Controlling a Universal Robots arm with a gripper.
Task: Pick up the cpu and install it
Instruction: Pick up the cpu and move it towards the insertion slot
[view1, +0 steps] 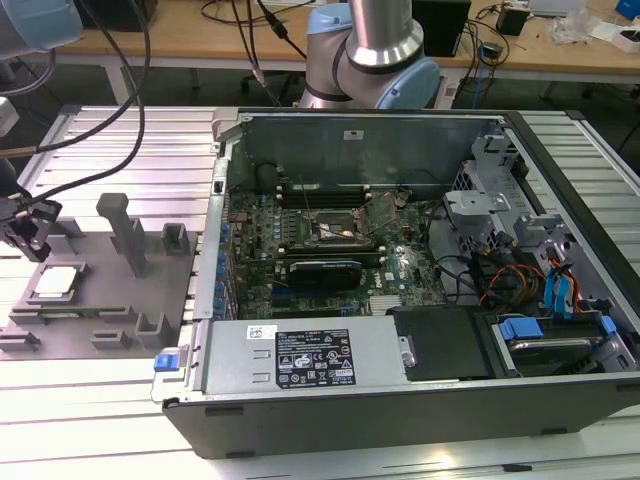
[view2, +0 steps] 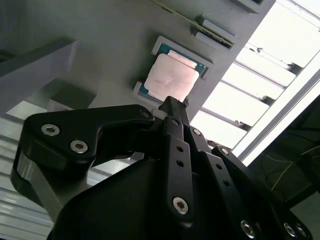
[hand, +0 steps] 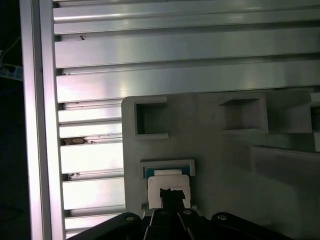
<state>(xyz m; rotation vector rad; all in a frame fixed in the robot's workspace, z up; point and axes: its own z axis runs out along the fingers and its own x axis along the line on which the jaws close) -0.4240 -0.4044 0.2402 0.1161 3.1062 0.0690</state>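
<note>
The cpu (view2: 170, 80) lies in the grey fixture (view2: 100, 50) — closed fingers (view2: 172, 107) hover over it.

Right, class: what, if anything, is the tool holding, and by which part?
Nothing visibly: the tool hangs over the cpu, lying in its pocket on the grey fixture; contact cannot be told.

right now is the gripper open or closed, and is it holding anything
Gripper: jaws look closed together, holding nothing; the tip is just above the cpu, which lies in its pocket on the grey fixture.
</note>
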